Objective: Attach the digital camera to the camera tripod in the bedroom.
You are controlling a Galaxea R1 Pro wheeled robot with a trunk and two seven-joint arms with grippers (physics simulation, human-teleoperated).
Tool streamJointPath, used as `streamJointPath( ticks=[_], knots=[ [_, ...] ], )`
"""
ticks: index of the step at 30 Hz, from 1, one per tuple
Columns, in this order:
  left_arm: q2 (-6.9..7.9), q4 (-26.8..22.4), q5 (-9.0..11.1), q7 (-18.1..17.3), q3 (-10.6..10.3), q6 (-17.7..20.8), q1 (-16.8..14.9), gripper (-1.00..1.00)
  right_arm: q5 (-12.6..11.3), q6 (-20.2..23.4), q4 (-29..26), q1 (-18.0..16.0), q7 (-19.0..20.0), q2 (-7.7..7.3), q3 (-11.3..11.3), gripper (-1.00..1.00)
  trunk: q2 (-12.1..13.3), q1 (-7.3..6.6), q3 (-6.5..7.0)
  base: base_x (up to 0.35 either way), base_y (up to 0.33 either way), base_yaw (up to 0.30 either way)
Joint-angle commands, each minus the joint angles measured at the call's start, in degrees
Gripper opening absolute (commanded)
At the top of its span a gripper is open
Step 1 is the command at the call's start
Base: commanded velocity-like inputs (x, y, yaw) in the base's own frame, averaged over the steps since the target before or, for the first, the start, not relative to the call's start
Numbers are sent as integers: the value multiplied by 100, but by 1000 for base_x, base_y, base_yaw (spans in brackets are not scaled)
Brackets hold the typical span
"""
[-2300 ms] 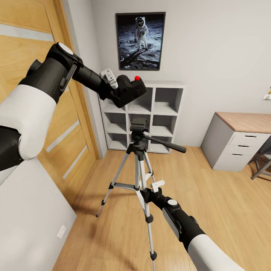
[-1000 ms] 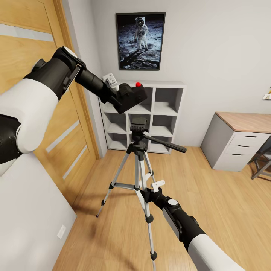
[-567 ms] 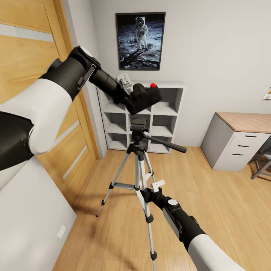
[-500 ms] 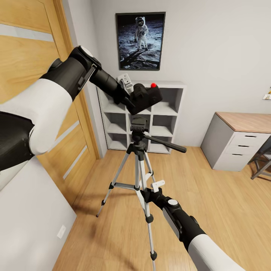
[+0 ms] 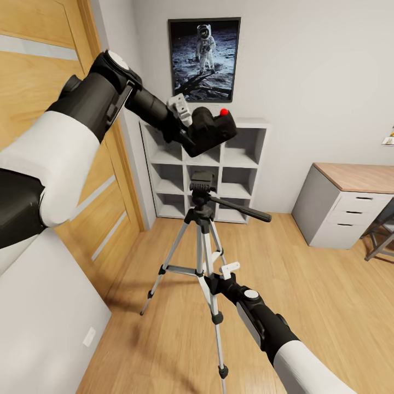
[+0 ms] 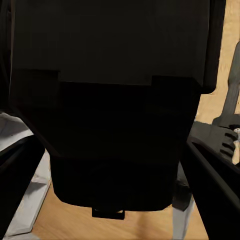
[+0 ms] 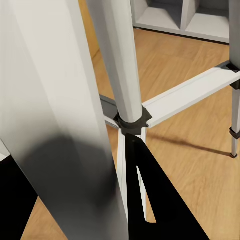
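My left gripper (image 5: 192, 133) is shut on the black digital camera (image 5: 212, 130), whose red spot (image 5: 224, 112) faces up. I hold the camera tilted in the air, a short way above the black head (image 5: 202, 180) of the camera tripod (image 5: 201, 241) and apart from it. In the left wrist view the camera's dark body (image 6: 120, 100) sits between two black fingers (image 6: 216, 187). The tripod stands on the wood floor, its pan handle (image 5: 246, 210) pointing right. My right gripper (image 5: 218, 280) is shut on a silver tripod leg (image 7: 60, 125), seen close up in the right wrist view.
A white cube shelf (image 5: 243, 158) stands against the wall behind the tripod, under an astronaut poster (image 5: 203, 59). The oak door (image 5: 38, 109) is at the left, a pale wall (image 5: 44, 328) at lower left, and a desk with drawers (image 5: 350, 210) at the right.
My left arm carried the camera rightward until it was over the tripod head, then lifted it slightly in the last half second. The right arm and tripod stayed still.
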Motion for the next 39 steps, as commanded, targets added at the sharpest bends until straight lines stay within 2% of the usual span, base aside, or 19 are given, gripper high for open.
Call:
streamJointPath(
  ticks=[1, 8, 18, 21, 25, 26, 29, 31, 39],
  knots=[
    [37, -85, -27, -30, -3, 58, 0, -100, 30, 34, 6, -3, -45, -5, -5, -100, -9, 4, -12, 0, 0, 0],
    [334, -546, -24, -87, -47, 50, 19, -100, 30, 33, 8, -3, -96, -5, -5, -100, -9, 4, -12, 0, 0, 0],
    [405, -680, -23, -183, -59, 48, 27, -100, 30, 34, 10, -3, -102, -5, -5, -100, -9, 4, -12, 0, 0, 0],
    [431, -837, -24, -184, -76, 48, 145, -100, 30, 33, 11, -3, -103, -5, -5, -100, -9, 4, -12, 0, 0, 0],
    [529, -1085, -24, -185, -266, 48, 441, -100, 28, 28, 11, -3, -103, -5, -5, -100, -9, 4, -12, 0, 0, 0],
    [586, -1162, -24, -185, -410, 48, 521, -100, 25, 30, 11, -3, -104, -5, -5, -100, -9, 4, -12, 0, 0, 0],
    [724, -1264, -21, -185, -662, 48, 605, -100, 19, 30, 12, -3, -109, -5, -5, -100, -9, 4, -12, 0, 0, 0],
    [804, -1293, -18, -185, -754, 51, 633, -100, 16, 31, 12, -3, -110, -5, -5, -100, -9, 4, -12, 0, 0, 0],
    [882, -1277, -15, -177, -849, 57, 660, -100, 12, 29, 12, -3, -111, -1, -5, -100, -9, 4, -12, 0, 0, 0]
  ],
)
